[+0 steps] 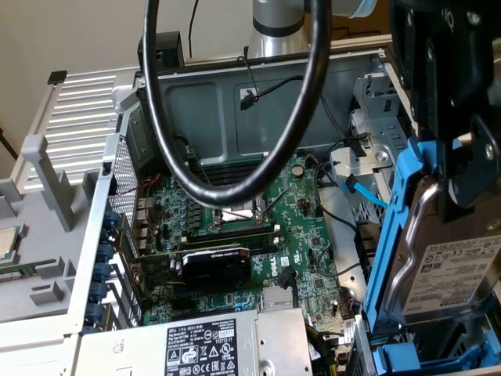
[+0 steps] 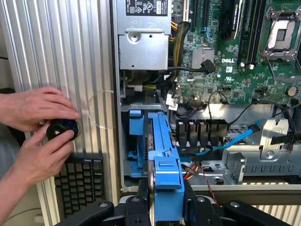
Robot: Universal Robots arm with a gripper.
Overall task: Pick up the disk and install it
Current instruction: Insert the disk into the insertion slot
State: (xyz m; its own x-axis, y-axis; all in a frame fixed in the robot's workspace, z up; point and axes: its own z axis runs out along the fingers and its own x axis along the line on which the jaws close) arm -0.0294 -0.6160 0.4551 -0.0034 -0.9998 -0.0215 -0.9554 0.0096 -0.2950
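You have the disk (image 1: 460, 274) up on its edge, held at the drive corner of the computer case (image 1: 235, 94). The gripper (image 2: 167, 209) is closed on it. One black finger (image 2: 141, 207) presses each side, and the jaws stand about half open because the disk fills the gap. Its blue rail (image 2: 164, 160) points down at the blue holder (image 2: 136, 141) in that corner. The disk looks very close to the holder, but you cannot tell if they touch.

Just beside that corner, along the same edge of the case, sits the power supply box (image 1: 203, 345). Further in, the green board (image 1: 297, 258) covers the floor of the case. Near its middle is the empty chip socket (image 1: 239, 213), with a black card (image 1: 211, 262) between the socket and the power supply box.

A thick black cable (image 1: 156, 117) hangs in a loop close to the exterior camera.

Outside the case, a person's hands (image 2: 35, 107) hold a small round black thing (image 2: 61, 129) over a ribbed grey panel (image 2: 61, 47). A black keyboard (image 2: 80, 181) lies near them.
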